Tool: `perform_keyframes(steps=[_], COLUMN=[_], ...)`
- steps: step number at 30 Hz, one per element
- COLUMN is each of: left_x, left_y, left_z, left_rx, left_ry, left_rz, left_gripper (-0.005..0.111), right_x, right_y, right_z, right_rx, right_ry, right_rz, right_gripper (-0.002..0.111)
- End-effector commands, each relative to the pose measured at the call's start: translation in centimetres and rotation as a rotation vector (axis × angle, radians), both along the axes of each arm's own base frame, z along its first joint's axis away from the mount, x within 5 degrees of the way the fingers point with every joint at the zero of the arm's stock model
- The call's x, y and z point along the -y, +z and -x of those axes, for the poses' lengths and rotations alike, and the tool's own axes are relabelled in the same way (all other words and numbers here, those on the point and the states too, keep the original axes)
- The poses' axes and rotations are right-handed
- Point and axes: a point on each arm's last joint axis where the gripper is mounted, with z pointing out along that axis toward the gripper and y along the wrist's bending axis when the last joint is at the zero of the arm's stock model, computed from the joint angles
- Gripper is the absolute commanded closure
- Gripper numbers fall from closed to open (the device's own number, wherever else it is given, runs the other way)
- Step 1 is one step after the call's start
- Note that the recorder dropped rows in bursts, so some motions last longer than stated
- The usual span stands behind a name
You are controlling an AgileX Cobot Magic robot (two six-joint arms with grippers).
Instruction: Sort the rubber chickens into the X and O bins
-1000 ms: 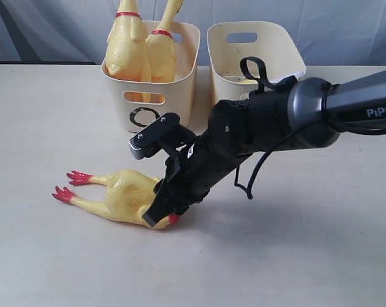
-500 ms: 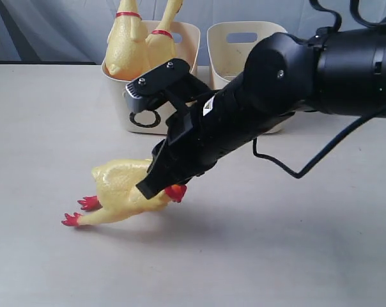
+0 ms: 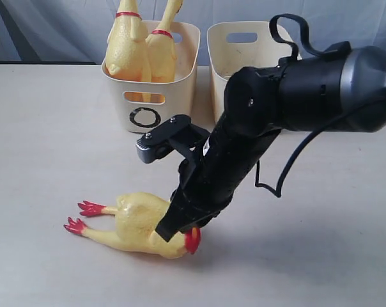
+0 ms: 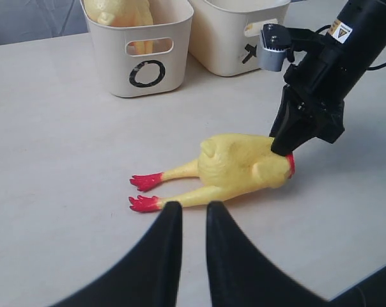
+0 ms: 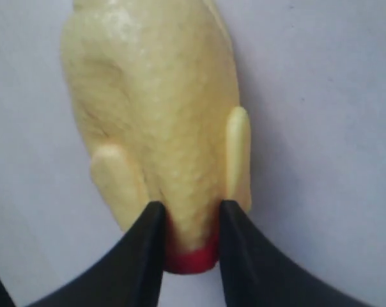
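Note:
A yellow headless chicken body [image 3: 138, 220] with red feet lies on the table, also seen in the left wrist view [image 4: 241, 167] and the right wrist view [image 5: 161, 128]. My right gripper [image 3: 180, 233] [image 4: 281, 148] [image 5: 190, 224] is shut on its red-banded neck end. Two whole long-necked chickens [image 3: 126, 51] [image 3: 160, 54] stand in the O bin [image 3: 174, 96] [image 4: 116, 57] at the back. Beside it stands the second cream bin [image 3: 225, 64] [image 4: 225, 45], with a black X mark showing in the left wrist view. My left gripper [image 4: 188, 211] hangs high, well away from the chicken, shut and holding nothing. The small neck piece is hidden.
The right arm reaches in from the right across the front of the second bin. Bare tabletop [image 3: 46, 141] lies to the left of the bins, and a grey curtain hangs behind the table.
The right gripper tilted the chicken body up off the table, then brought it down again, nearer the front and a little to the right. The bins have not moved.

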Motion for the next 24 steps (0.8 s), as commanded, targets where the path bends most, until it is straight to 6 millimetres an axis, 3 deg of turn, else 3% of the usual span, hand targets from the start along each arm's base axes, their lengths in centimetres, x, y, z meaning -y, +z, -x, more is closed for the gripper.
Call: perform_keyframes(steps=[1, 4, 8, 13, 17, 24], left_x=[-0.1, -0.1, -0.1, -0.1, -0.1, -0.2], left_y=[-0.1, -0.1, -0.1, -0.2, -0.2, -0.2], left_z=[0.0, 0.0, 0.1, 0.1, 0.1, 0.0], left_rx=[0.006, 0.006, 0.004, 0.000, 0.000, 0.001], left_ry=[0.003, 0.003, 0.002, 0.007, 0.007, 0.010], left_rz=[-0.004, -0.004, -0.005, -0.013, -0.013, -0.016], left_gripper=[0.092, 0.092, 0.092, 0.092, 0.092, 0.092], right_x=[-0.4, -0.6, -2.0, -4.1, -5.0, -5.2], right_y=[-1.5, -2.5, -2.4, -2.2, -2.0, -2.1], right_z=[-0.6, -0.9, -0.6, 1.3, 0.6, 0.2], right_rx=[0.040, 0.048, 0.121, 0.180, 0.294, 0.332], right_ry=[0.041, 0.052, 0.076, 0.144, 0.121, 0.103], right_rz=[0.010, 0.018, -0.032, -0.083, -0.141, -0.162], right_gripper=[0.062, 0.051, 0.051, 0.051, 0.051, 0.051])
